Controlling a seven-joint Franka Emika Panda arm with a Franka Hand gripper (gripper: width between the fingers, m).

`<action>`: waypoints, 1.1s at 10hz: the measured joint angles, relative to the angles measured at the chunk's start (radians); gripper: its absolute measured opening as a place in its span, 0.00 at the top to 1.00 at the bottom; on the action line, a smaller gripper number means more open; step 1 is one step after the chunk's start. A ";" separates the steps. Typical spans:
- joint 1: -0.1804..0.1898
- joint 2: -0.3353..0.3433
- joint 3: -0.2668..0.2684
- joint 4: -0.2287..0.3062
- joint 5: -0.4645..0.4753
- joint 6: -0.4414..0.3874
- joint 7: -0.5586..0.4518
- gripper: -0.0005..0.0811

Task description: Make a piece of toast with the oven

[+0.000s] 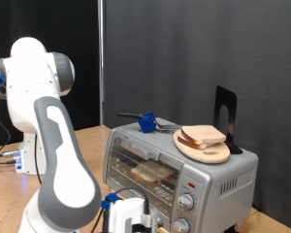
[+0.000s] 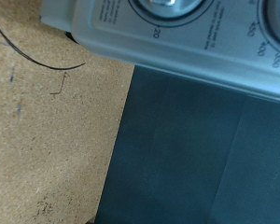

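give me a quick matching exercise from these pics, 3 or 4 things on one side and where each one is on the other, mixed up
Things:
1. piece of toast
2. second bread slice
3. blue-handled tool
4. gripper

Places:
A. on the round wooden board on top of the oven
B. low in front of the oven, at the exterior view's bottom
C. inside the oven, behind the glass door
D. on the oven's top, towards the exterior view's left

Pairs: 1-C, 2-A, 3-D, 4-B

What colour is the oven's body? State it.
Silver-grey; the oven shows best in the exterior view, with the gripper low before it.
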 joint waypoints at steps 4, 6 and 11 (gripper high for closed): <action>0.012 -0.008 0.035 -0.041 0.009 0.015 -0.025 0.00; 0.015 -0.029 0.047 -0.083 0.009 0.023 -0.043 0.00; 0.021 -0.089 0.077 -0.190 0.031 0.089 -0.080 0.00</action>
